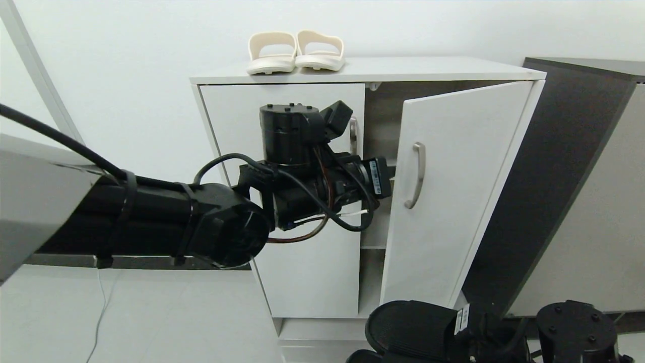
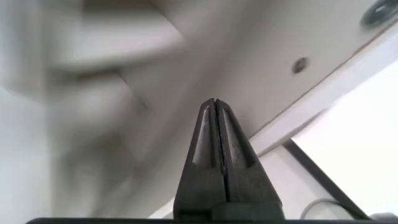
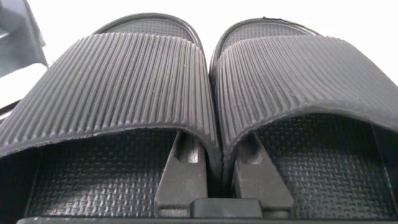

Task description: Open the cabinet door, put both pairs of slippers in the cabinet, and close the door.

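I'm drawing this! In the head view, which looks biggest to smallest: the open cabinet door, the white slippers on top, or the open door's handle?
1. open cabinet door
2. white slippers, the pair together
3. handle on that door
The slippers sit farther back, yet the order looks plain.

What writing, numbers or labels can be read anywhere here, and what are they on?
White sticker on the left arm: print too small to read.
White label on the right arm: too small to read.
Cabinet, white slippers, black slippers: no text visible.
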Tool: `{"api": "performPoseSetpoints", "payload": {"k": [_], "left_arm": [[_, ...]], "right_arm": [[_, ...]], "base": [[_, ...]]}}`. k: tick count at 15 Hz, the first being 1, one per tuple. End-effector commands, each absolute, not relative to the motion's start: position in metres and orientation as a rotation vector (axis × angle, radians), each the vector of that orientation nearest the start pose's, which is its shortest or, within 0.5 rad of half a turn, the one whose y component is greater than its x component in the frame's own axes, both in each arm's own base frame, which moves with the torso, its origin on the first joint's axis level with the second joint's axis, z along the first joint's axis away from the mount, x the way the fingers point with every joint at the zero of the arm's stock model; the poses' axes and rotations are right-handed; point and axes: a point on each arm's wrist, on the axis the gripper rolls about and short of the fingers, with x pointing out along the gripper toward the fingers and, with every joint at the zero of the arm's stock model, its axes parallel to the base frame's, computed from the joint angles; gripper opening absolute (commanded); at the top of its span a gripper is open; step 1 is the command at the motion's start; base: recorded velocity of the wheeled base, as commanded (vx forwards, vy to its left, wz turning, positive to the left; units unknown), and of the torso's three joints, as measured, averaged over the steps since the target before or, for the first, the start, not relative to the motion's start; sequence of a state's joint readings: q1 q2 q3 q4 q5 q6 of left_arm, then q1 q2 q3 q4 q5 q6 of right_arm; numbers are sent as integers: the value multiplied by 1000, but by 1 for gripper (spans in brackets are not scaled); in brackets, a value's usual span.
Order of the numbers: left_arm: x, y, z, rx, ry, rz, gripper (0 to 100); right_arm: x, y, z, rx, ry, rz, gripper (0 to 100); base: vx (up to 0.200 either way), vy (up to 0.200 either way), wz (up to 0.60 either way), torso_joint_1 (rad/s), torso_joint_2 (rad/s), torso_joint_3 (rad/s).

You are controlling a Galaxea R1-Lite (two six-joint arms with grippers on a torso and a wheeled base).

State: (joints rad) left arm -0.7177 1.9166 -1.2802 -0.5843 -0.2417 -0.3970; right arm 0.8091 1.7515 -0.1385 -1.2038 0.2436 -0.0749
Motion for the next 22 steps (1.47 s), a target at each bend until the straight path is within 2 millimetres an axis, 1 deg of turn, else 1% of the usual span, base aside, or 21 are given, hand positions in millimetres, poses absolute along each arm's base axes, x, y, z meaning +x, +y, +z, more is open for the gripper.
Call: {"api": "performPoseSetpoints", "payload": {"k": [1,2,3,5,8,9,10,12,13,14,15,16,17,19,20,21,22], "left_arm": [[258,-281,235,-357,230,-1030,0],[247,-292,236,-365,208,-1076,0],[242,-296,237,-368,198,-1094,0],[242,-298,236,-367,200,-1095,0],[258,-279,235,-371,190,-1031,0],[259,-271,239,-375,174,-1016,0],[257,-256,245,-376,160,-988,0],[243,-221,265,-378,114,-945,0],[234,-206,273,-376,93,-930,0],[212,-170,288,-360,68,-869,0],[195,-147,293,-325,63,-780,0],[174,-125,295,-286,56,-668,0],[153,-106,294,-254,44,-570,0],[109,-53,284,-153,-20,-368,0],[105,-48,282,-137,-22,-341,0],[64,-16,265,-91,-59,-139,0],[44,-5,254,-91,-77,-27,0]], "right_arm": [[139,160,75,-194,383,1074,0],[137,161,75,-197,385,1085,0],[134,161,75,-199,384,1093,0],[132,161,76,-199,378,1101,0],[133,162,77,-198,373,1101,0],[135,163,77,-196,368,1092,0],[145,167,78,-185,358,1066,0],[179,170,80,-168,326,874,0],[191,172,81,-153,318,789,0],[212,182,86,-78,290,628,0],[227,189,88,-41,267,537,0],[242,194,89,-31,240,447,0],[253,198,88,-28,221,371,0],[265,203,89,-2,192,279,0],[266,204,91,4,187,275,0],[273,205,95,22,177,217,0],[276,202,94,15,186,197,0]], "base": [[-200,0,0,2,-2,2],[-200,0,0,2,2,-2],[-200,0,0,2,-2,2],[0,0,0,0,0,0],[0,0,0,0,0,0],[0,0,0,0,0,0],[0,0,0,0,0,0],[0,0,0,0,0,0],[0,0,0,0,0,0],[0,0,0,0,0,0],[0,0,0,0,0,0],[0,0,0,0,0,0],[0,0,0,0,0,0],[0,0,0,0,0,0],[0,0,0,0,0,0],[0,0,0,0,0,0],[0,0,0,0,0,0]]}}
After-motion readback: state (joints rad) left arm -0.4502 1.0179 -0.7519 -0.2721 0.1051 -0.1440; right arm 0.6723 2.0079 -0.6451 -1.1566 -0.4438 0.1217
